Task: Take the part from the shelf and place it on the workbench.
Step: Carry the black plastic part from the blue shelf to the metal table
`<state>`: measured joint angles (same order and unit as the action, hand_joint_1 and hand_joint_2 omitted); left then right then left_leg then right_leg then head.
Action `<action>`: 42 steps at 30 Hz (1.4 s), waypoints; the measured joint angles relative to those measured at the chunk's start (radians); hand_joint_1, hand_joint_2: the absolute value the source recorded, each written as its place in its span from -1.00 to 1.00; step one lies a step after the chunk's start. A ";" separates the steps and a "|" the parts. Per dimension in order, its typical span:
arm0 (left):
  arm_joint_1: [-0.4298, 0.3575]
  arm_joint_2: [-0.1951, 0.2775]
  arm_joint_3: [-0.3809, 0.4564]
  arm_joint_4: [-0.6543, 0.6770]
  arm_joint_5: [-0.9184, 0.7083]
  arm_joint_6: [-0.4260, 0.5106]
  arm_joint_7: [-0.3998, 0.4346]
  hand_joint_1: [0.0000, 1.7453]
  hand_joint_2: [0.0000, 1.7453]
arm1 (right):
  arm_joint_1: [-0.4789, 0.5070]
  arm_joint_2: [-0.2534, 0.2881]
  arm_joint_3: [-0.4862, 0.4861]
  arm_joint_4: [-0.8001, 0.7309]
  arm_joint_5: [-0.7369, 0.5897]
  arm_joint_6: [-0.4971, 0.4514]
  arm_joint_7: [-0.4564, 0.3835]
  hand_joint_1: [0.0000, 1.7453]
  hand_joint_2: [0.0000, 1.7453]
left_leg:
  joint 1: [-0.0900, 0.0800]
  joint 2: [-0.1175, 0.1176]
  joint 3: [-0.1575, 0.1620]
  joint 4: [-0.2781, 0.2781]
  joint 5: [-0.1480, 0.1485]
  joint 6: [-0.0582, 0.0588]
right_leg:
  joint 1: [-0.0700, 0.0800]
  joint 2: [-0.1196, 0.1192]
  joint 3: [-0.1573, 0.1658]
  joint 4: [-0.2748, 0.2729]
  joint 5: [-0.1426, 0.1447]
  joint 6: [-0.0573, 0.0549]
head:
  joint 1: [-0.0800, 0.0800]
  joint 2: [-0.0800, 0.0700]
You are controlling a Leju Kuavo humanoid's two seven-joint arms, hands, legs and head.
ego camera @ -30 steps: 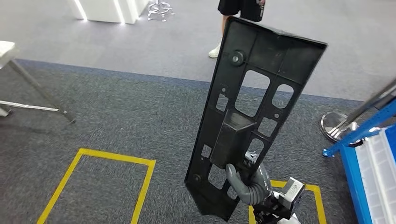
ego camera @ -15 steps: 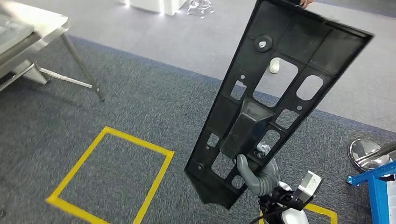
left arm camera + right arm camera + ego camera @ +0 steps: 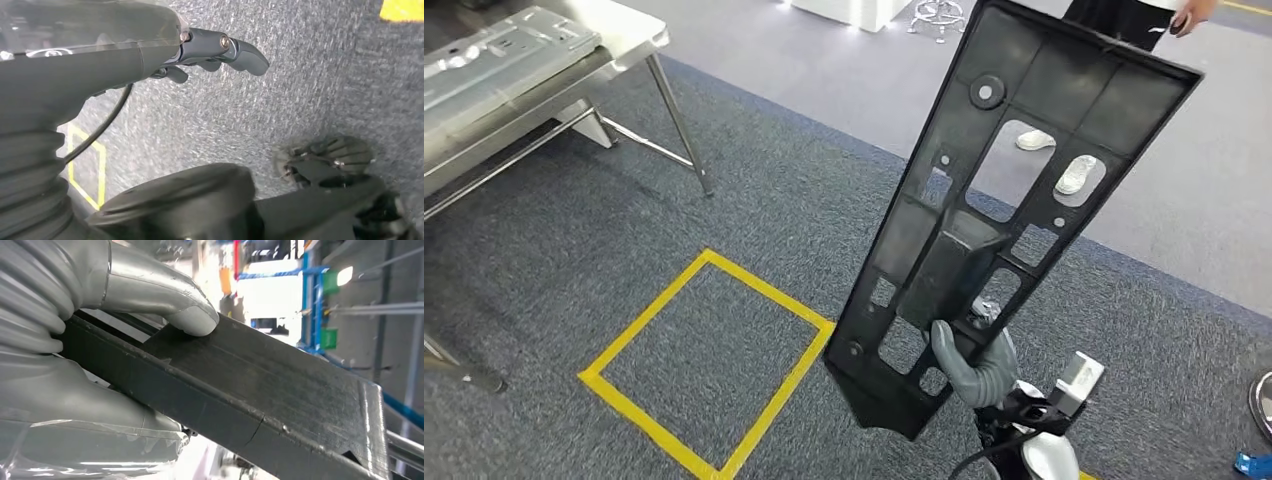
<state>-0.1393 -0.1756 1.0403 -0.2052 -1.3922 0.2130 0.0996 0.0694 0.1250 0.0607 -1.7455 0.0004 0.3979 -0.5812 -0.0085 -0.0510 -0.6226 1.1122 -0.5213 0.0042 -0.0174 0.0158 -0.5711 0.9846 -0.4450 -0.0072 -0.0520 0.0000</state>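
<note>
The part is a long black plastic panel [image 3: 1014, 190] with several cut-outs, held upright and tilted in front of me. My right hand [image 3: 974, 368] grips it near its lower end, thumb pressed on its raised middle block. In the right wrist view the grey thumb [image 3: 192, 320] lies on the panel's dark edge [image 3: 280, 390]. The workbench [image 3: 514, 75], a metal table with a grey sheet part on top, stands at the upper left. My left hand [image 3: 210, 50] hangs over the carpet, fingers loosely curled, holding nothing.
A yellow taped square [image 3: 709, 360] marks the grey carpet below the workbench's leg [image 3: 682, 125]. A person's legs and white shoes [image 3: 1079, 172] stand behind the panel at the top right. A white stand [image 3: 854, 10] sits at the top edge.
The whole view has swung left: the workbench has come further into the picture and the blue shelf has slid out at the right. My right hand keeps the same hold on the panel.
</note>
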 joint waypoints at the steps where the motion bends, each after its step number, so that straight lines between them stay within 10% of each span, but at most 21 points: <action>1: -0.002 0.002 0.000 0.000 0.000 0.003 -0.007 -1.00 1.00 | 0.001 0.003 -0.001 0.003 -0.004 0.003 -0.002 1.00 1.00 | 0.003 0.021 -0.032 0.064 -0.028 -0.005 | 0.001 -0.016 0.002 -0.001 -0.001 -0.002 | -0.001 0.000; 4: -0.006 0.011 0.000 0.000 -0.002 0.012 -0.016 -1.00 1.00 | 0.001 0.010 -0.006 0.022 -0.017 0.011 -0.011 1.00 1.00 | 0.015 0.045 -0.077 0.149 -0.035 -0.018 | 0.003 -0.062 0.006 0.003 -0.010 -0.002 | -0.001 0.000; 7: 0.001 0.019 -0.003 0.000 -0.015 0.013 -0.001 -1.00 1.00 | 0.000 0.022 -0.015 0.038 -0.025 0.012 -0.022 1.00 1.00 | 0.016 0.091 0.010 -0.028 0.059 -0.019 | 0.003 -0.095 0.018 0.011 -0.025 0.006 | -0.001 0.000; 9: 0.004 0.023 -0.007 0.000 -0.022 0.013 0.009 -1.00 1.00 | -0.001 0.030 -0.026 0.042 -0.026 0.014 -0.026 1.00 1.00 | 0.006 0.119 0.043 -0.097 0.071 -0.008 | 0.007 -0.114 0.021 0.015 -0.032 0.015 | -0.001 0.000; 12: 0.004 0.028 -0.011 0.000 -0.026 0.014 0.012 -1.00 1.00 | -0.010 0.044 -0.043 0.042 -0.022 0.019 -0.023 1.00 1.00 | 0.004 0.097 0.041 -0.106 0.070 0.010 | 0.008 -0.136 0.023 0.019 -0.038 0.030 | 0.000 0.000; 17: -0.011 0.029 -0.021 0.000 -0.026 0.014 0.007 -1.00 1.00 | -0.020 0.055 -0.064 0.042 -0.014 0.025 -0.007 1.00 1.00 | 0.009 0.059 0.044 -0.116 0.079 0.031 | 0.002 -0.027 -0.088 0.250 -0.155 0.043 | 0.003 0.000; 19: -0.012 0.029 -0.023 0.000 -0.027 0.014 0.005 -1.00 1.00 | -0.020 0.058 -0.074 0.045 -0.013 0.019 0.001 1.00 1.00 | 0.008 0.044 0.046 -0.114 0.078 0.031 | 0.001 -0.020 -0.125 0.305 -0.150 0.044 | 0.003 0.000; 24: -0.016 0.030 -0.026 0.000 -0.031 0.012 0.005 -1.00 1.00 | -0.032 0.067 -0.090 0.045 -0.019 0.016 0.012 1.00 1.00 | 0.006 0.023 0.045 -0.099 0.065 0.016 | -0.003 -0.010 -0.028 0.058 -0.012 0.037 | 0.003 0.000; 29: -0.020 0.029 -0.033 0.000 -0.047 0.007 0.008 -1.00 1.00 | -0.039 0.082 -0.099 0.041 -0.025 0.016 0.029 1.00 1.00 | 0.006 0.032 0.027 -0.062 0.030 -0.012 | -0.002 -0.010 -0.009 0.030 -0.033 0.001 | 0.001 0.000; 34: -0.023 0.027 -0.042 0.000 -0.052 0.002 0.013 -1.00 1.00 | -0.041 0.088 -0.105 0.040 -0.025 0.016 0.039 1.00 1.00 | 0.011 0.046 -0.112 0.190 -0.037 -0.023 | 0.006 -0.023 0.035 0.028 -0.064 -0.011 | -0.002 0.000; 38: -0.011 0.023 -0.043 0.000 -0.052 0.005 0.017 -1.00 1.00 | -0.047 0.091 -0.106 0.042 -0.026 0.019 0.042 1.00 1.00 | 0.006 0.050 -0.036 -0.003 0.101 -0.003 | 0.010 -0.024 0.089 0.023 -0.104 -0.003 | -0.001 0.000; 42: -0.006 0.023 -0.043 0.000 -0.052 0.009 0.020 -1.00 1.00 | -0.053 0.094 -0.107 0.047 -0.027 0.020 0.042 1.00 1.00 | -0.010 0.054 0.025 -0.089 0.066 0.025 | 0.003 -0.027 0.101 0.037 -0.109 0.025 | -0.002 0.000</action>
<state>-0.1450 -0.1529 0.9973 -0.2052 -1.4439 0.2215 0.1193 0.0162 0.2190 -0.0460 -1.6990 -0.0267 0.4180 -0.5387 -0.0181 0.0032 -0.5976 1.0229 -0.4549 0.0296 -0.0147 -0.0114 -0.4699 1.0218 -0.5537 0.0175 -0.0542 0.0003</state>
